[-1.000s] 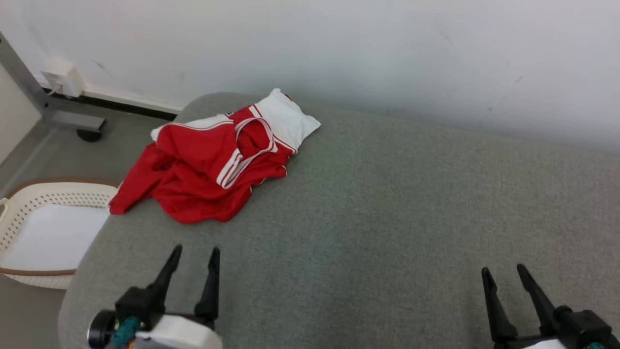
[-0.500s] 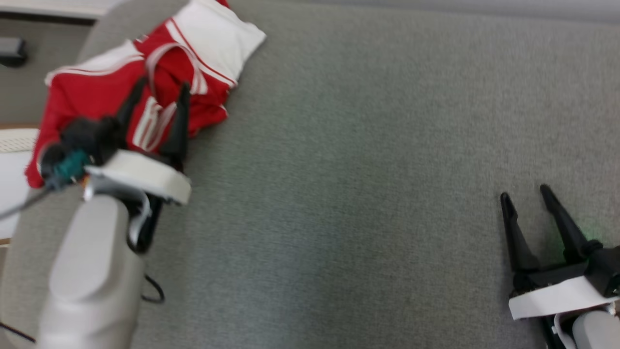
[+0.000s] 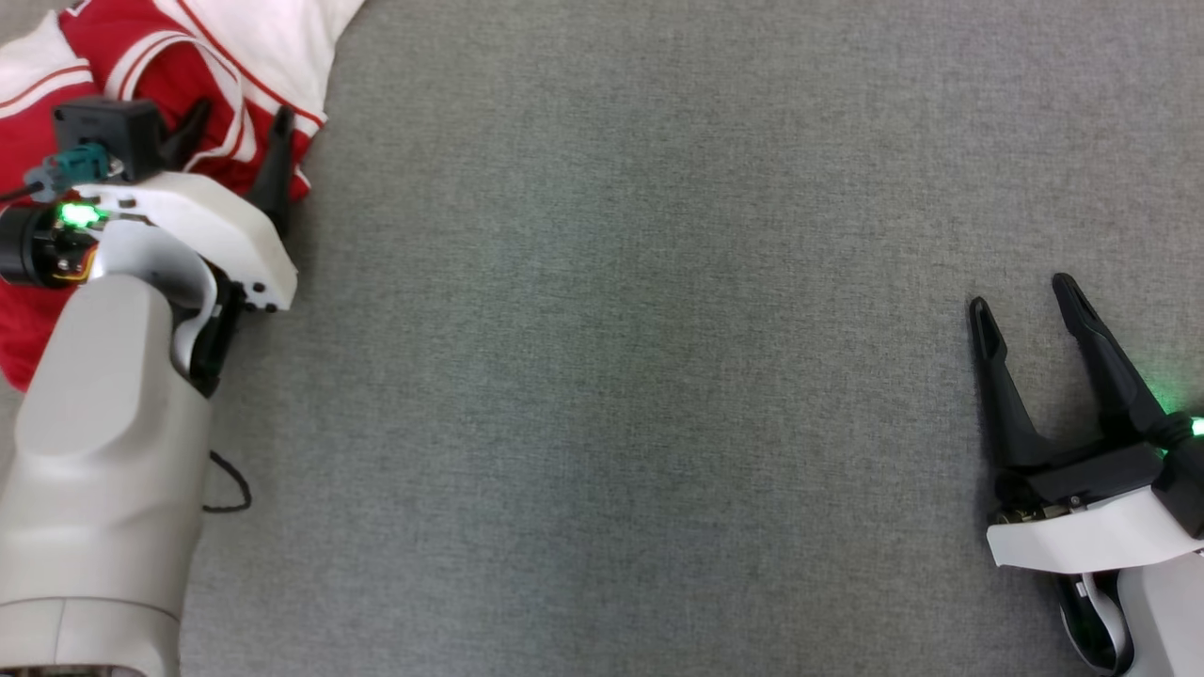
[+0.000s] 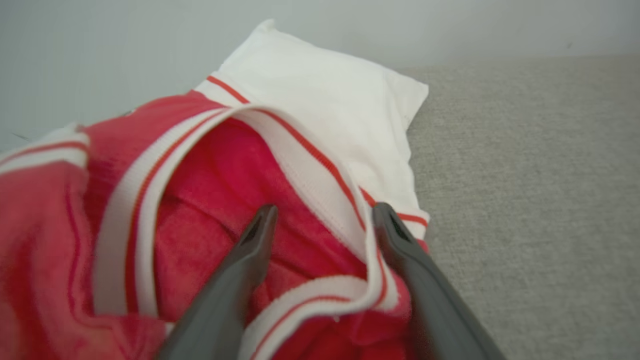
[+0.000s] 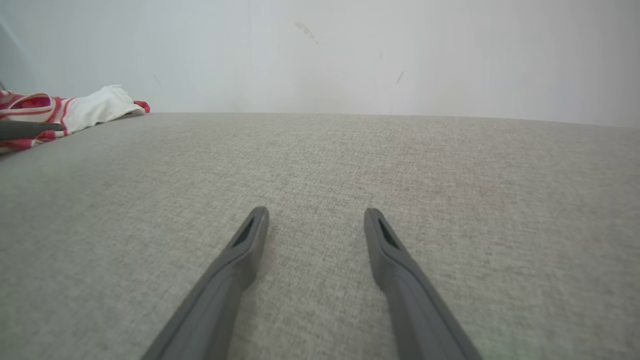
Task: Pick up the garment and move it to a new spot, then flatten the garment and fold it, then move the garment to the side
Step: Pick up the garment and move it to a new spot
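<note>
The garment (image 3: 235, 38), a crumpled red and white top, lies bunched at the far left of the grey tabletop (image 3: 611, 376), close to the wall (image 5: 350, 50). The left hand (image 3: 241, 115) is over it, spread wide and holding nothing. In the left wrist view its fingertips (image 4: 262, 225) sit low on the red cloth, with the white striped neckband (image 4: 310, 170) running between them.

The likely trouble is here. If the hand closes where it is, it may catch only that thin band or one loose layer. The rest would then hang in a twisted bunch, drag over the tabletop, or slip free on the way to a new spot. Pressing down too hard could simply shove the heap toward the wall.

The left forearm (image 3: 103, 423) reaches forward, wrist tipped down toward the cloth. Far to the right, well apart from the garment, the right hand (image 3: 1021, 296) hovers low over bare tabletop, fingers pointing forward, equally wide open and empty.
</note>
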`<state>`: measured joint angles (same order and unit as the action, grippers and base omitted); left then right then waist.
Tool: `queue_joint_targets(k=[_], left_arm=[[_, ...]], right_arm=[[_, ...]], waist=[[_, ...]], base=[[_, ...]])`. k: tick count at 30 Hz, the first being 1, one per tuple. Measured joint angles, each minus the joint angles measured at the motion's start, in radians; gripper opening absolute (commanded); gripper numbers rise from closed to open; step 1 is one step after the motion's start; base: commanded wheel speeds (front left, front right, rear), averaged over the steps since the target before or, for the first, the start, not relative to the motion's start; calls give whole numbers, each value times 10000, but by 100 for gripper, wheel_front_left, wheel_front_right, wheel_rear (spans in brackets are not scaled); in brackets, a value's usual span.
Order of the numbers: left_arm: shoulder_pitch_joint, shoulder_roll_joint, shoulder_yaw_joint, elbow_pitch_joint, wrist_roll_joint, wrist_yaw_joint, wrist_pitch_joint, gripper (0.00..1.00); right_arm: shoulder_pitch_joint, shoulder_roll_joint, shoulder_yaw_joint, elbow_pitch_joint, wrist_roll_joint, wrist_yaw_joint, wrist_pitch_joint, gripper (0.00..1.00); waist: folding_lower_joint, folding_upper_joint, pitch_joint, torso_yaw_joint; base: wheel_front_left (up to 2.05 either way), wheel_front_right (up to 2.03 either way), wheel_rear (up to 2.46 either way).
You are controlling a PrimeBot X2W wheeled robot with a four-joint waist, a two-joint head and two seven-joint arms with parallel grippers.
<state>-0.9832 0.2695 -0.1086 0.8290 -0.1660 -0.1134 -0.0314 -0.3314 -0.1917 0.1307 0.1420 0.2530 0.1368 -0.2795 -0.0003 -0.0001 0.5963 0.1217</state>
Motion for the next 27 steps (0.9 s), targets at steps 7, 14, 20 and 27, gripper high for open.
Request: queue_joint_targets(k=[7, 14, 20, 27], left_arm=[[-343, -56, 27, 865, -349, -23, 36, 0], [-363, 238, 205, 1085, -579, -67, -523, 0], [-477, 780, 244, 531, -838, -96, -543, 0], [-448, 1164, 54, -1030, -1087, -138, 148, 0]], right_arm=[[-60, 35, 10, 81, 0, 6, -6, 100], [33, 161, -184, 568, 23, -8, 44, 100], [644, 376, -184, 1093, 209, -44, 142, 100], [1215, 708, -136, 1459, 368, -44, 146, 100]], waist=[[1, 1, -61, -90], [5, 2, -730, -102], [6, 3, -1693, -111], [5, 3, -2911, -213]], base=[[0, 0, 0], [0, 0, 0], [0, 0, 0], [0, 0, 0]])
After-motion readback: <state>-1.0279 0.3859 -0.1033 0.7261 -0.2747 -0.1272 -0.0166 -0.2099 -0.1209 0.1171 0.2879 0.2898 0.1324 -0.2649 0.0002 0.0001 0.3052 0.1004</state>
